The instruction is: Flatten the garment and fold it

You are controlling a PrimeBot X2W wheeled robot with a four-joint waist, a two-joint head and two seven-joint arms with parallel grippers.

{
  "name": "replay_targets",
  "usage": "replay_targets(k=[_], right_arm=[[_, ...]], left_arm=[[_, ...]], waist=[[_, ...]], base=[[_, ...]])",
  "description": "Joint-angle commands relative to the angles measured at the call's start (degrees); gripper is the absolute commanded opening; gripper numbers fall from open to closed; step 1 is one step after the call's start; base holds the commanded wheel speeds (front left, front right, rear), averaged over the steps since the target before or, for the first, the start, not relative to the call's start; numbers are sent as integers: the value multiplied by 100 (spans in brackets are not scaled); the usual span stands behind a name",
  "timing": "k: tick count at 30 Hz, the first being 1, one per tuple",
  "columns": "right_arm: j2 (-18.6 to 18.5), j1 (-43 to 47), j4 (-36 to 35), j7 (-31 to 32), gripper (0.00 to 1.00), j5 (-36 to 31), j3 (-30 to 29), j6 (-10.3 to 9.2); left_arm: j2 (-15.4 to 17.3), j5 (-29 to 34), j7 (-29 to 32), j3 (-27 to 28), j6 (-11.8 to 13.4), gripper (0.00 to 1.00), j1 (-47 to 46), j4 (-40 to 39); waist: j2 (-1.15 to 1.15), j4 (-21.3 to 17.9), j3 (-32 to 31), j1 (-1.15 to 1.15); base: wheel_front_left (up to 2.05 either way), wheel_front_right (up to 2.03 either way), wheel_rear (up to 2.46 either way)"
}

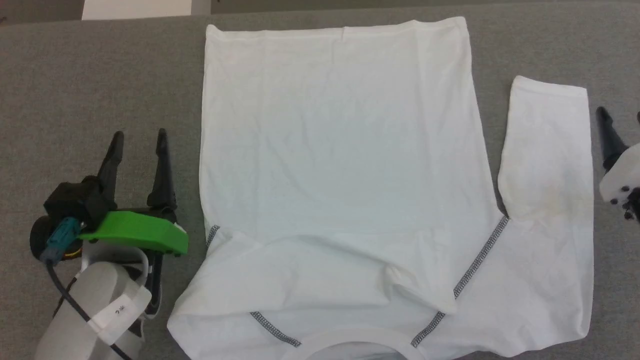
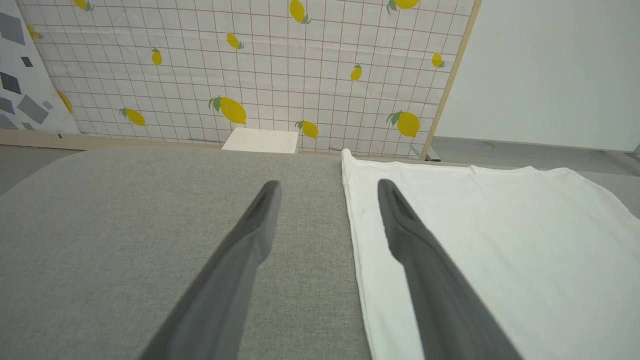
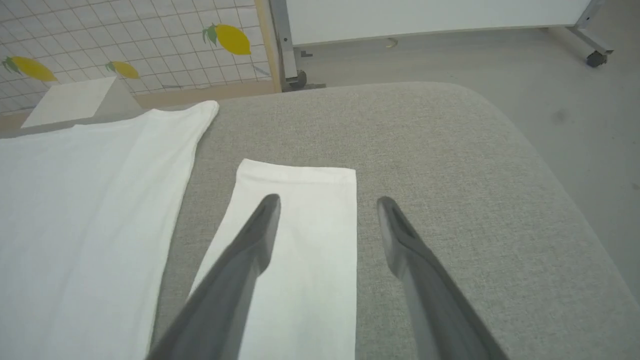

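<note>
Grey cloth covers the table [image 1: 80, 75] that I am working over from afar, with a lemon-print backdrop [image 2: 150, 75] and a white box [image 1: 136, 9] beyond its far edge. Spread across the middle lies the garment [image 1: 340, 150], a white long-sleeved shirt, with its collar towards me and its hem at the far side, the body smooth but for faint creases. The left sleeve [image 1: 310, 280] lies folded in across the chest, its cuff end reaching the grey zigzag seam on the opposite shoulder. The right sleeve [image 1: 547, 150] is not yet folded: it lies flat on the table beside the body, cuff pointing away from me. My left gripper [image 1: 140, 134] hangs just beside the shirt's left edge with its fingers spread wide and nothing between them; from its wrist, one finger sits over bare table and the other over the white cloth. My right gripper [image 1: 621, 116] is moving at the outer edge of the right sleeve, also fully spread and empty, with its fingers [image 3: 260, 235] straddling that edge short of the cuff. By my reading, the flattening is done and the first fold is in. What remains is to bring the right sleeve across, then fold the body itself.
</note>
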Motion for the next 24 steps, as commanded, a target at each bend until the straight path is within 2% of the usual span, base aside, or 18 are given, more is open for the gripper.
replay_targets(k=[1, 7, 18, 19, 20, 22, 24], right_arm=[[-71, -257, 193, 103, 100, 21, -83, -9], [-297, -1216, 1152, 689, 100, -210, -617, -9], [-306, -1973, 1676, 1748, 100, -929, -1281, -9], [-292, -1981, 1672, 1838, 80, -947, -1304, -9], [-276, -1977, 1660, 1947, 35, -968, -1323, -9], [-258, -1928, 1623, 2114, 0, -1019, -1320, -9], [-230, -1841, 1545, 2187, 0, -1031, -1329, -9]], left_arm=[[-38, 135, -25, 148, -49, 100, 148, -87], [-341, 477, -26, 774, -351, 100, 337, -362], [-865, 928, -27, 1356, -842, 100, 356, -404], [-894, 955, -27, 1383, -880, 100, 361, -388], [-927, 990, -27, 1418, -920, 100, 367, -368], [-975, 1047, -27, 1487, -977, 100, 381, -322], [-1017, 1099, -27, 1556, -1028, 100, 408, -270]], waist=[[0, 226, 387, 0], [0, 498, 913, 0], [0, 739, 1281, 0], [0, 741, 1280, 0], [0, 739, 1271, 0], [0, 719, 1230, 0], [0, 684, 1152, 0]], base=[[0, 0, 0], [0, 0, 0], [0, 0, 0], [0, 0, 0], [0, 0, 0], [0, 0, 0], [0, 0, 0]])
